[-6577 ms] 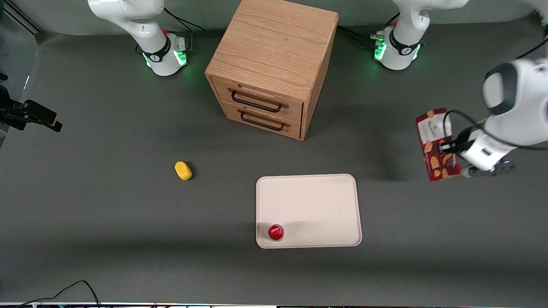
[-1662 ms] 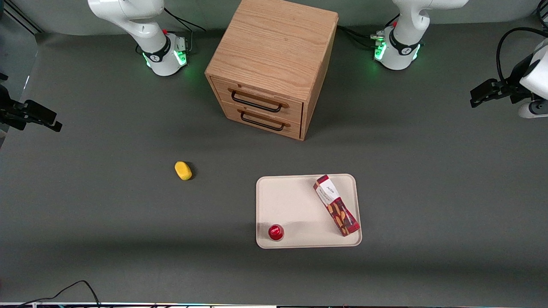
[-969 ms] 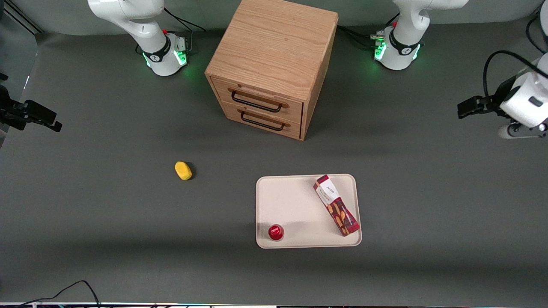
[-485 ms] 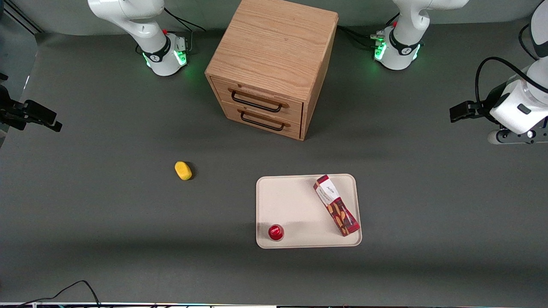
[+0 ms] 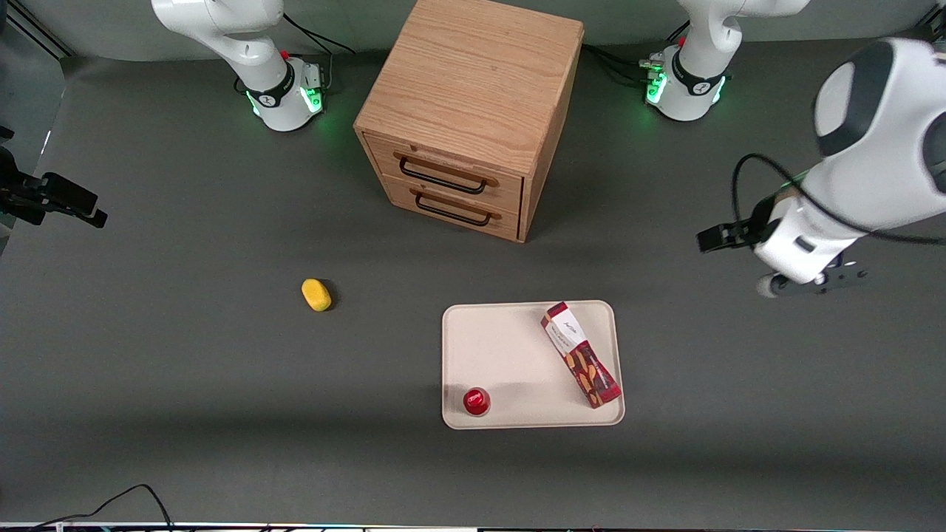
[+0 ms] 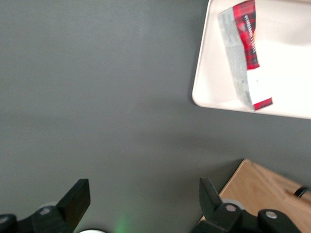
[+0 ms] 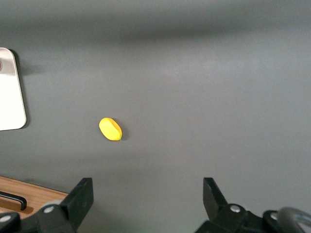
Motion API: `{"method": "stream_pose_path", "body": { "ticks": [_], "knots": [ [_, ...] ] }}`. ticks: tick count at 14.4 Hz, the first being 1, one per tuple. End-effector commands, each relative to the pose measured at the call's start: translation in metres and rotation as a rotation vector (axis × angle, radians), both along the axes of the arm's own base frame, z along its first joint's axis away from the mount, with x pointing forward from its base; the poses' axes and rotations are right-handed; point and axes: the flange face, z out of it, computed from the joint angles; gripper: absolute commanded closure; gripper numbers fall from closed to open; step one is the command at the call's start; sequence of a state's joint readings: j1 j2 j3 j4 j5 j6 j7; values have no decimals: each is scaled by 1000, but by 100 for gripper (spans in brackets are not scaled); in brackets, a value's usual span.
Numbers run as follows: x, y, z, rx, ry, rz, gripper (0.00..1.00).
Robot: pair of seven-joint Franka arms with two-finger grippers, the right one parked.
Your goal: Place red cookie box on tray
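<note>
The red cookie box point(image 5: 582, 365) lies flat on the cream-white tray point(image 5: 510, 347), slanted along the edge toward the working arm's end, with its white label end farther from the front camera. My left gripper point(image 5: 715, 239) hangs above bare table toward the working arm's end, apart from the tray and farther from the front camera than it. Its fingers are wide open with nothing between them in the left wrist view point(image 6: 143, 187). That view also shows the box point(image 6: 245, 53) on the tray point(image 6: 206, 87).
A wooden two-drawer cabinet point(image 5: 469, 111) stands farther from the front camera than the tray; its corner shows in the left wrist view point(image 6: 262, 189). A small round red-topped item point(image 5: 476, 401) sits in a near tray corner. A yellow lump point(image 5: 316, 294) lies toward the parked arm's end.
Earliest, my gripper held the box in the air; since then the box lies still on the tray. Over the last second the open gripper has moved nearer the front camera and the tray.
</note>
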State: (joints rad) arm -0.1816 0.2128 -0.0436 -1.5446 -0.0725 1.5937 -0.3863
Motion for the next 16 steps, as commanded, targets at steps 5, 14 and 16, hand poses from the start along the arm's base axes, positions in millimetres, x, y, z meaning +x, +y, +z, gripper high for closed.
{"method": "stream_pose_path", "body": {
  "ticks": [5,14,16],
  "knots": [
    [-9,16,32,17,8,-5,0],
    [-98,116,106,-6,-2,-78,0],
    [-102,124,108,-5,5,-67,0]
  ]
}}
